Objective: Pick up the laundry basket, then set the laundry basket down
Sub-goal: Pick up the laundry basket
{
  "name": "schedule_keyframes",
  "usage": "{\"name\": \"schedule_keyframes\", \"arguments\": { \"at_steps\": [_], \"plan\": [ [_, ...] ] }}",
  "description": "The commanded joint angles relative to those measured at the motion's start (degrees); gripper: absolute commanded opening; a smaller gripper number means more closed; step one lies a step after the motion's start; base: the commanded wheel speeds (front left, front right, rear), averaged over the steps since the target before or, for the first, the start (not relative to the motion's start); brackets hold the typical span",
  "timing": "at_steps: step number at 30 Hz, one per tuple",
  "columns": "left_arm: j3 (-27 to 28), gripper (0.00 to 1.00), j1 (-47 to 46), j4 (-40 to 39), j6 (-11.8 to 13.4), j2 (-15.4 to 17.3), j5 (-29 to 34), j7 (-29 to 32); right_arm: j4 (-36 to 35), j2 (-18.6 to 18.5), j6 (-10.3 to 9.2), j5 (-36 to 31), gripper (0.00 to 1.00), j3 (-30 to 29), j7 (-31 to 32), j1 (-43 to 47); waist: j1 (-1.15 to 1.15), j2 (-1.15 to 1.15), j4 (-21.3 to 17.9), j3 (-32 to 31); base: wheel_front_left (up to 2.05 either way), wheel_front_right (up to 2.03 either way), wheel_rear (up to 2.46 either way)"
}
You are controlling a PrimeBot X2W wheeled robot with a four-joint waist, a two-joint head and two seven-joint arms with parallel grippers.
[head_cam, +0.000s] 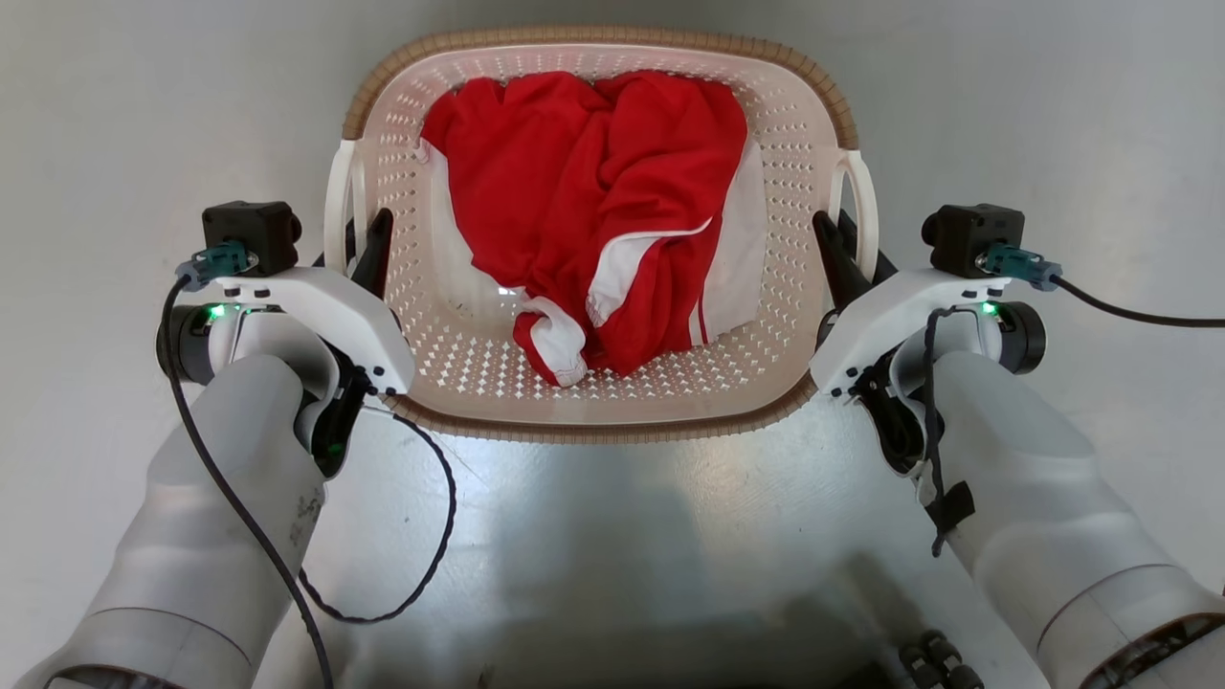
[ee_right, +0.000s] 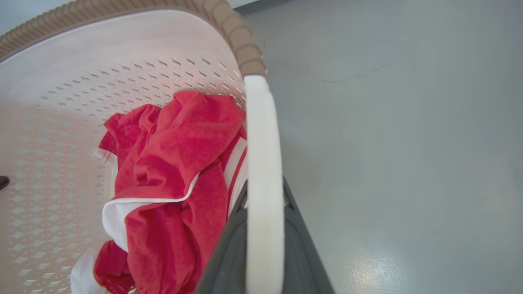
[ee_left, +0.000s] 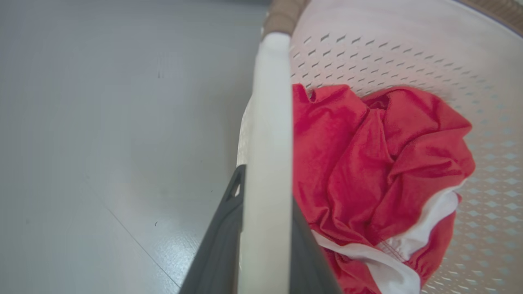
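The laundry basket (head_cam: 593, 428), a rounded cream plastic tub with diamond perforations and a ribbed brown rim, sits over the glossy grey floor (head_cam: 144, 96). The left claw (head_cam: 362, 251) is clamped on the smooth white loop handle (head_cam: 337, 196) at the basket's left side. The right claw (head_cam: 842, 244) is clamped on the basket's right handle (head_cam: 866, 206). Crumpled red-and-white cloth (head_cam: 593, 191) lies inside the basket.

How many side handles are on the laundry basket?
2: the left handle is clamped in the left end effector, the right handle in the right end effector.
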Motion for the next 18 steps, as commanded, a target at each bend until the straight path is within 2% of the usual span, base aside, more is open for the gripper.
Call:
{"name": "schedule_keyframes", "arguments": {
  "at_steps": [1, 11, 18],
  "plan": [
    [0.52, 0.00, 1.30, 0.02, -0.34, 2.01, -0.61, -0.34, -0.26, 0.35, 0.39, 0.51, 0.00, 1.21, -0.36, 2.74, 0.00, 0.00, -0.19, -1.40, 0.00, 0.00, 0.00],
    [-4.65, 0.00, 4.82, 3.16, -0.34, 0.89, -6.26, 1.92, 0.67, 0.36, 0.39, 4.67, 0.00, 5.80, -0.34, 6.91, 0.00, 0.00, -0.80, -11.92, 0.00, 0.00, 0.00],
    [-7.67, 0.00, 7.86, 4.70, -0.34, 0.07, -10.31, 5.17, 1.83, 0.36, 0.39, 9.35, 0.00, 10.64, 2.62, 9.56, 0.00, 0.00, -1.36, -20.28, 0.00, 0.00, 0.00]
  ]
}}
